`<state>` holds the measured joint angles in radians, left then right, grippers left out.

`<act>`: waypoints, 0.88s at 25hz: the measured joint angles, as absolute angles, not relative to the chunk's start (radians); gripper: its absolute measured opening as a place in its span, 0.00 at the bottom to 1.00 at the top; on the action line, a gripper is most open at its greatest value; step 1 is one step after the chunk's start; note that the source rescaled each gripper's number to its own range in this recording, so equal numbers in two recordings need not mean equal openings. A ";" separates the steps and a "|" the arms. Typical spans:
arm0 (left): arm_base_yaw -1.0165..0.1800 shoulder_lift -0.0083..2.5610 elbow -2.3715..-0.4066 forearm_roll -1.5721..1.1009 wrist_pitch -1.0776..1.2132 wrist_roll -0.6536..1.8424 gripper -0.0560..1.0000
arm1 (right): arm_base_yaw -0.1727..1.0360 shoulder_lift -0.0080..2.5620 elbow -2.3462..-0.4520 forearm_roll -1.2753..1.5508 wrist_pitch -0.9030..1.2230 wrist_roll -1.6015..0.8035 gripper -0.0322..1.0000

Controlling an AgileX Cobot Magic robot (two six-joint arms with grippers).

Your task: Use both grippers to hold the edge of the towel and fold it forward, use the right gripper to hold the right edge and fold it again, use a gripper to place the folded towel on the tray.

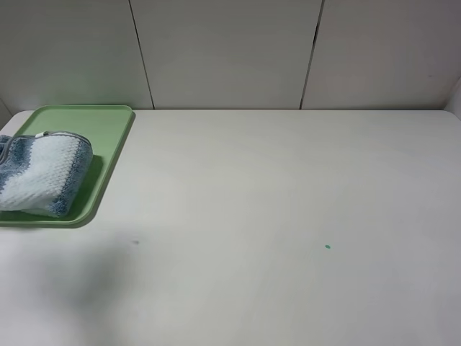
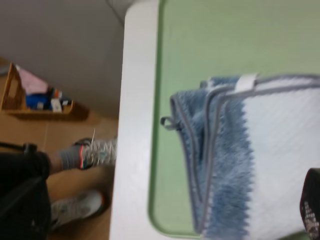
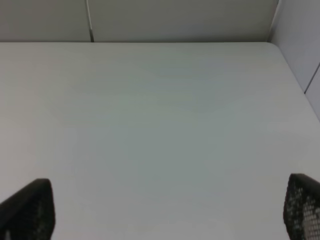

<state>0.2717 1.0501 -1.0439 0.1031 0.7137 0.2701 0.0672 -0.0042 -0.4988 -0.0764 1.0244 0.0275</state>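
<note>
The towel [image 1: 43,169] lies folded in a thick bundle on the light green tray [image 1: 108,119] at the table's far left. Neither gripper shows in the exterior view. In the left wrist view the towel [image 2: 270,150] rests on the tray [image 2: 225,40], with its grey edge hem [image 2: 212,145] and white tag [image 2: 246,82] in sight. My left gripper [image 2: 160,220] hovers above it, open and holding nothing; both black fingertips show. My right gripper [image 3: 160,212] is open over bare table, its fingertips [image 3: 30,210] wide apart.
The white table [image 1: 274,202] stretches right of the tray, with a small green speck [image 1: 328,246] on it. Grey wall panels [image 1: 223,50] stand behind. Past the table's left edge [image 2: 135,125] are the floor and a person's shoes [image 2: 92,152].
</note>
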 joint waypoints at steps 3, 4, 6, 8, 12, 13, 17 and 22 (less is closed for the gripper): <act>0.272 0.987 -1.044 0.078 0.764 0.270 1.00 | 0.067 -0.004 -0.499 -0.076 1.024 0.028 1.00; 0.268 0.962 -1.040 0.072 0.782 0.270 1.00 | 0.067 -0.004 -0.499 -0.076 1.024 0.028 1.00; 0.255 0.897 -1.013 0.065 0.804 0.266 1.00 | 0.067 -0.004 -0.499 -0.076 1.024 0.028 1.00; 0.241 0.832 -0.969 0.060 0.810 0.260 1.00 | 0.067 -0.004 -0.499 -0.076 1.024 0.028 1.00; 0.212 0.635 -0.812 0.047 0.820 0.251 1.00 | 0.067 -0.004 -0.499 -0.076 1.024 0.028 1.00; 0.208 0.590 -0.785 0.035 0.822 0.251 1.00 | 0.067 -0.004 -0.499 -0.076 1.024 0.028 1.00; 0.202 0.437 -0.676 -0.008 0.841 0.248 1.00 | 0.067 -0.004 -0.499 -0.076 1.024 0.028 1.00; 0.148 0.295 -0.587 -0.051 0.917 0.218 1.00 | 0.067 -0.004 -0.499 -0.076 1.024 0.028 1.00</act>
